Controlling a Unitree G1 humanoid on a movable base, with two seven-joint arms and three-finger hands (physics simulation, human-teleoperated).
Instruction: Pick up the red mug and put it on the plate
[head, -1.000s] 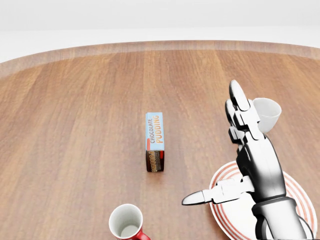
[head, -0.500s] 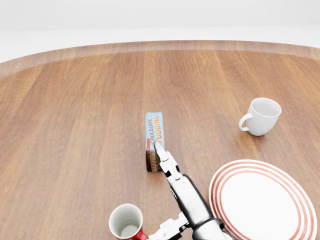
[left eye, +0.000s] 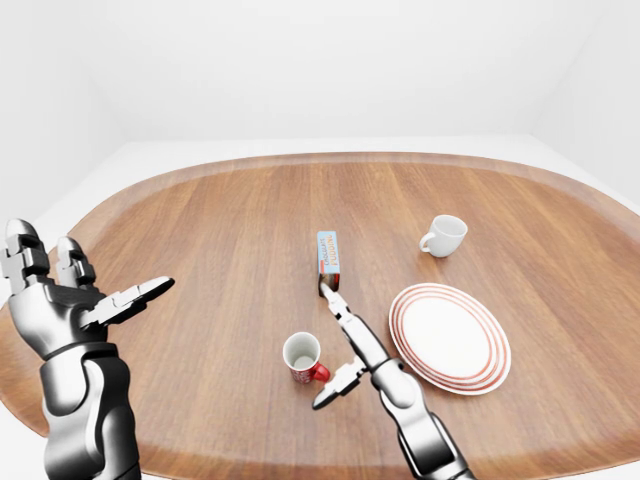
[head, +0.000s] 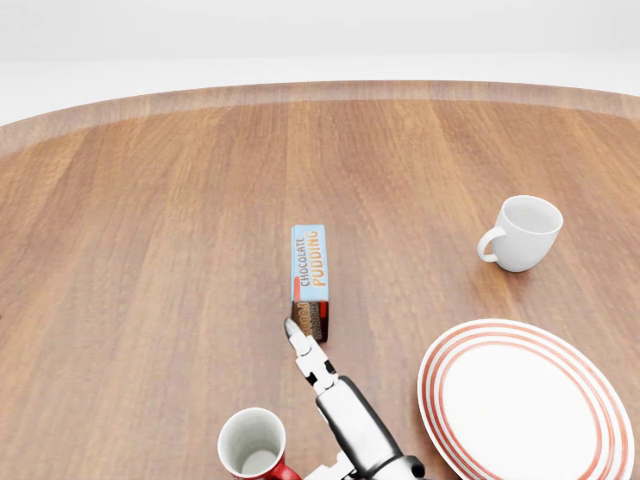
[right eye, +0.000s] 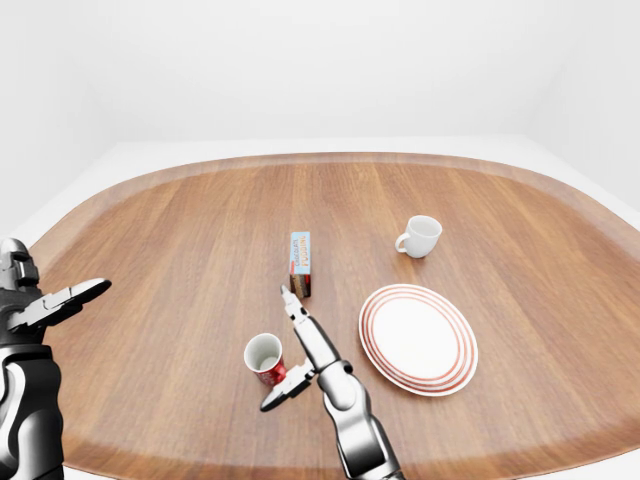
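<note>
Mug (left eye: 302, 357) (red, upright, white inside) sits just left of the right hand (left eye: 350, 345), fingers spread apart, thumb by its handle, not yet gripping. Judgement: hand shd drop lower & close round the body w/o tipping it. Plate (left eye: 470, 372) lies right of that hand. Left hand (left eye: 75, 300) open, well apart. Count: 1 red mug, 1 white cup (left eye: 444, 235), 1 plate, 1 pudding box (left eye: 328, 260).

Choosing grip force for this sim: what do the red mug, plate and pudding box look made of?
Red mug: glazed ceramic, by its glossy red outside and white inside. Plate: likely the same, smooth white with red rim rings. Pudding box: printed cardboard, by its flat faces and sharp edges. All are renders, so this is only appearance.
</note>
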